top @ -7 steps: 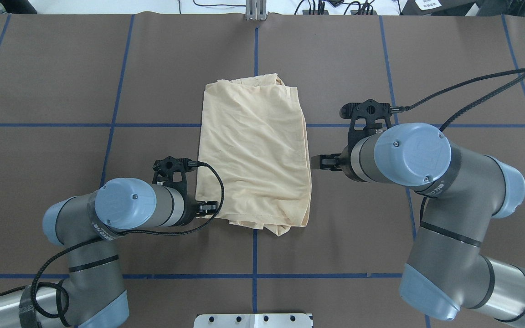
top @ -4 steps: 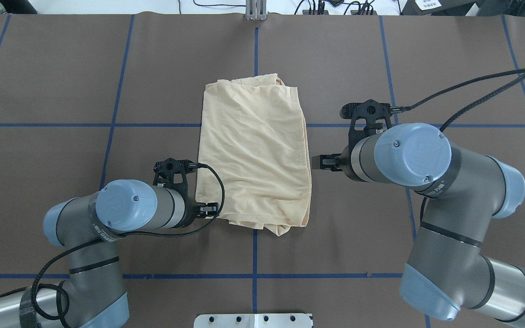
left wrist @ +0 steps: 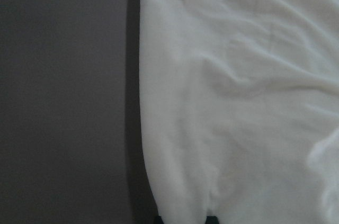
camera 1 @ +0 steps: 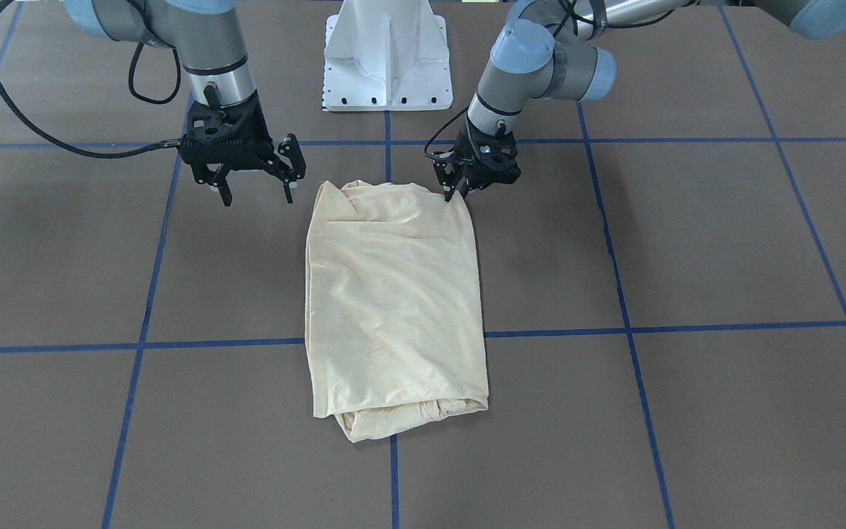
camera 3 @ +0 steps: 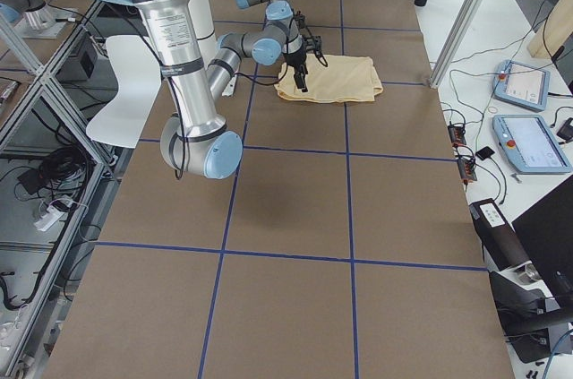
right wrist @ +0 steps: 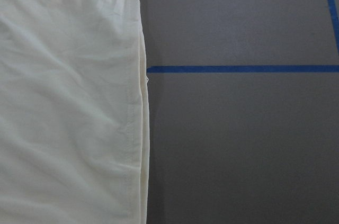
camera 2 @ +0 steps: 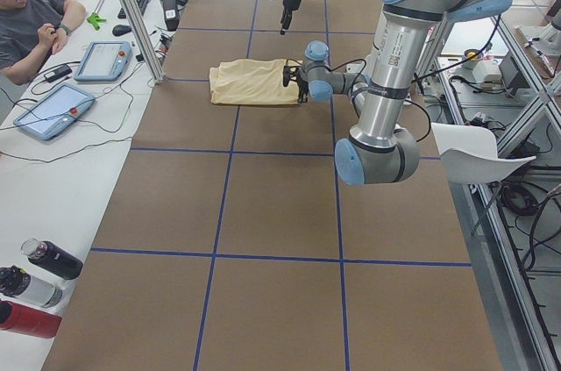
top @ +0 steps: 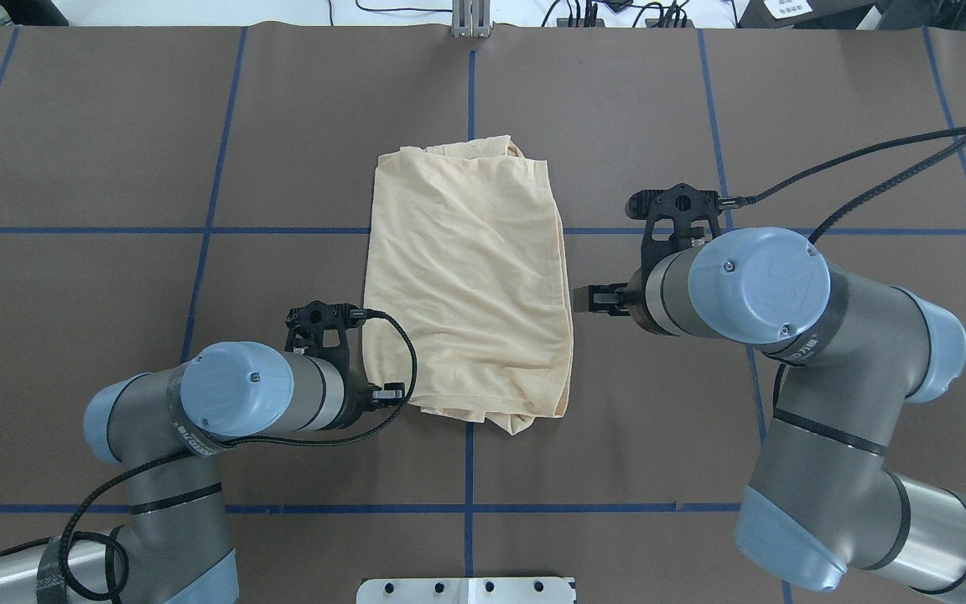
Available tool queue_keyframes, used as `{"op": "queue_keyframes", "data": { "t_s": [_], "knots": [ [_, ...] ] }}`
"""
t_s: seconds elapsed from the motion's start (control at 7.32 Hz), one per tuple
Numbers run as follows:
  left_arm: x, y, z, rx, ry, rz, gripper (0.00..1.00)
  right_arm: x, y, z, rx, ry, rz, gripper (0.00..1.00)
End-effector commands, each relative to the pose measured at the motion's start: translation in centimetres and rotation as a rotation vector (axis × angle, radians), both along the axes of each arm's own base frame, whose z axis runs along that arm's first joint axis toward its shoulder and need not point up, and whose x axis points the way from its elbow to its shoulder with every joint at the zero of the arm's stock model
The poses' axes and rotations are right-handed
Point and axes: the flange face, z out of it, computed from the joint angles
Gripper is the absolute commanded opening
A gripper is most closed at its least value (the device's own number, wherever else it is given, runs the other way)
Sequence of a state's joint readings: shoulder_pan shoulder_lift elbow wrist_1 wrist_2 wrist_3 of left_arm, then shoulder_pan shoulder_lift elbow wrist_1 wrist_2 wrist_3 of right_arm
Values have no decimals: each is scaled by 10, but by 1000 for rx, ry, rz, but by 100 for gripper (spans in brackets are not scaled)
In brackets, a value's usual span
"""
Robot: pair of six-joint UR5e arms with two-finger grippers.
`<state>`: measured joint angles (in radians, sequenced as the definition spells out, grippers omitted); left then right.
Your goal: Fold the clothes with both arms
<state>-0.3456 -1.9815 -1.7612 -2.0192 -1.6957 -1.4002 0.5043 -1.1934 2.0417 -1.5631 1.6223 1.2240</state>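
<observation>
Left gripper (camera 1: 456, 195) sits right at the near-left corner of the shirt (top: 470, 277), tips close together with cloth between them; can't tell if it's actually pinched. The shirt lies in the middle of the table (top: 97, 151) as a narrow folded strip, long axis running straight away from the robot. Right gripper (camera 1: 257, 198) hangs just off the shirt's right edge around mid-length, jaws wide apart, holding nothing. So I'd guess the left is better placed to lift, and the right needs to come back toward its own near corner.
</observation>
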Motion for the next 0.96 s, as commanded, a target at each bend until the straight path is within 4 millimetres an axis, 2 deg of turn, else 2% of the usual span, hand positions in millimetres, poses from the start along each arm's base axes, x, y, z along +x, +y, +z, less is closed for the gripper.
{"op": "queue_keyframes", "data": {
  "t_s": [0.0, 0.14, 0.41, 0.55, 0.68, 0.82],
  "knots": [
    [-3, 2, -5, 1, 11, 2, 0, -5, 1, -2, -1, -2, 2, 100],
    [-7, 2, -11, 4, 21, 2, 0, -16, 8, -1, -67, -27, 48, 98],
    [-10, 4, -17, 6, 33, 2, 0, -51, 35, -6, -159, -152, 197, 95],
    [-10, 3, -18, 7, 34, 1, 0, -80, 42, 14, -194, -155, 243, 95],
    [-10, 3, -17, 7, 32, -1, 0, -98, 38, 22, -178, -147, 245, 96],
    [-10, 3, -18, 9, 34, -2, 0, -115, 31, 22, -166, -123, 239, 98]
  ]
}}
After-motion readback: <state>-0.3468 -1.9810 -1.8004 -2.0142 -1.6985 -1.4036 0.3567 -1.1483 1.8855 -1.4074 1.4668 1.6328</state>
